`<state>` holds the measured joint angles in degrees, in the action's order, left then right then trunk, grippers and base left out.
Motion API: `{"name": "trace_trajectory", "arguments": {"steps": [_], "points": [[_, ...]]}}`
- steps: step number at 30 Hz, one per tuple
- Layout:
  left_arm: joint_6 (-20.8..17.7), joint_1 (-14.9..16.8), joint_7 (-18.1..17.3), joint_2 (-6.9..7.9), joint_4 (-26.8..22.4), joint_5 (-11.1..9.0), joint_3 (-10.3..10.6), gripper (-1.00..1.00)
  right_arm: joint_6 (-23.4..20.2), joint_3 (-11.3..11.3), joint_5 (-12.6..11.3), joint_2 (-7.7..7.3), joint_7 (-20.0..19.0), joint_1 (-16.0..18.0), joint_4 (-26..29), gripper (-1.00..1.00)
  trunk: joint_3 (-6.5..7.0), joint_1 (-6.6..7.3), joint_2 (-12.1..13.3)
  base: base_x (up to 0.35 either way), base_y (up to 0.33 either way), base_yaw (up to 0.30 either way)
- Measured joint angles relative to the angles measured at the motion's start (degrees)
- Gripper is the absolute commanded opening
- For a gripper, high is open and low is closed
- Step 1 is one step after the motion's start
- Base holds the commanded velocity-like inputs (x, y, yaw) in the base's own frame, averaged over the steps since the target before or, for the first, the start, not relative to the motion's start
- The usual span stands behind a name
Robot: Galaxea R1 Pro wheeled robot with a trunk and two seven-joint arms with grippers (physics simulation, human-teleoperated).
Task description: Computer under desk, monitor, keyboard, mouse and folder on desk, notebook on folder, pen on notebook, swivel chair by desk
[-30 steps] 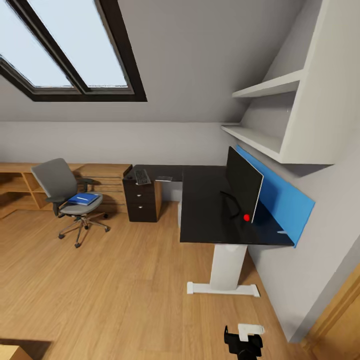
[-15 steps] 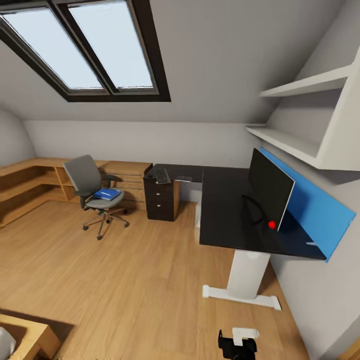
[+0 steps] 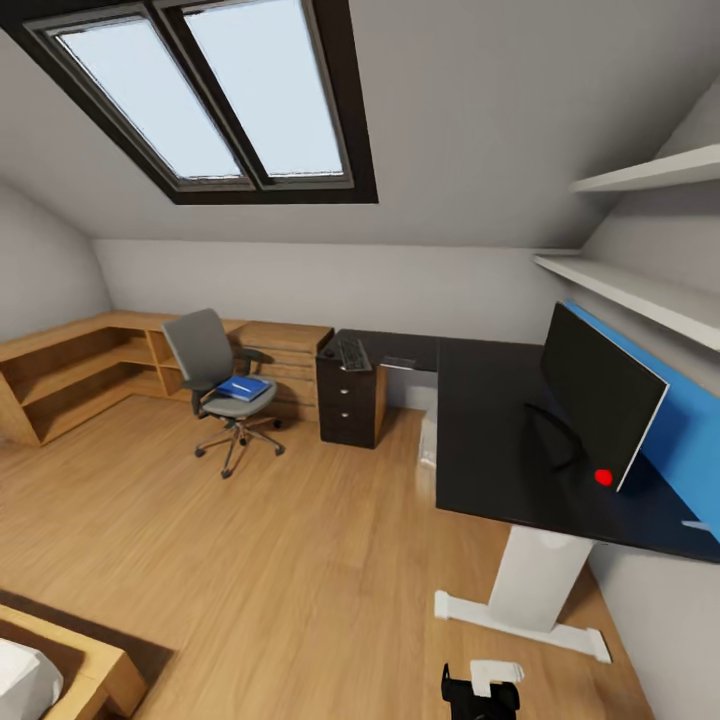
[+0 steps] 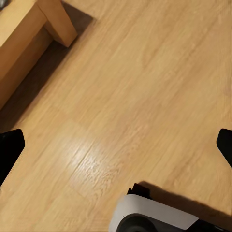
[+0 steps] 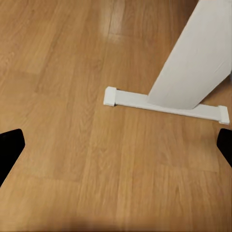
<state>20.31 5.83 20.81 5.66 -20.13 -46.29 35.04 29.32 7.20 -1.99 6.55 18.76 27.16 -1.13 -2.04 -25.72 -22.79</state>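
Observation:
The desk [image 3: 495,430], with its glossy black top, stands at the right in the head view, and the monitor [image 3: 600,395] is upright on it. At the desk's far end, the keyboard [image 3: 352,353] and the grey notebook [image 3: 398,362] lie above the dark drawer unit [image 3: 350,405]. A light box under the desk looks like the computer [image 3: 428,445]. The swivel chair [image 3: 215,375] stands apart to the left with the blue folder [image 3: 244,388] on its seat. The mouse and pen are too small to make out. My left gripper [image 4: 116,150] and right gripper [image 5: 116,145] are open over bare floor.
A wooden bed corner [image 3: 70,665] [image 4: 29,38] sits at the near left. Low wooden shelving [image 3: 70,365] lines the far left wall. The desk's white pedestal leg [image 3: 535,580] [image 5: 193,63] has a long foot [image 5: 164,104] on the floor. Wall shelves [image 3: 640,285] hang above the desk.
The head camera has swung left, so desk, chair and window have shifted right in the picture and the bed corner has come into view. Nothing itself has moved.

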Motion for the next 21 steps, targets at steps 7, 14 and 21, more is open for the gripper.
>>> {"name": "trace_trajectory", "arguments": {"steps": [7, 14, 21], "points": [[0.01, 0.03, 0.00, 0.00, 0.00, 0.00, -0.02, 1.00, -0.10, -0.07, -0.03, -2.07, -0.01, -1.77, -0.04, 1.00, 0.00, 0.00, 0.00, 0.288, 0.151, 0.004], [-0.02, 0.03, 0.00, 0.04, 0.00, 0.00, -0.02, 1.00, -0.13, -0.01, -0.03, -2.86, -0.01, -3.90, -0.06, 1.00, 0.00, 0.00, 0.00, 0.289, 0.170, 0.001], [-0.07, 0.01, 0.00, 0.01, 0.00, 0.00, -0.02, 1.00, -0.10, 0.05, -0.01, -2.96, -0.01, -4.40, -0.05, 1.00, 0.00, 0.00, 0.00, 0.289, 0.184, 0.000]]}}
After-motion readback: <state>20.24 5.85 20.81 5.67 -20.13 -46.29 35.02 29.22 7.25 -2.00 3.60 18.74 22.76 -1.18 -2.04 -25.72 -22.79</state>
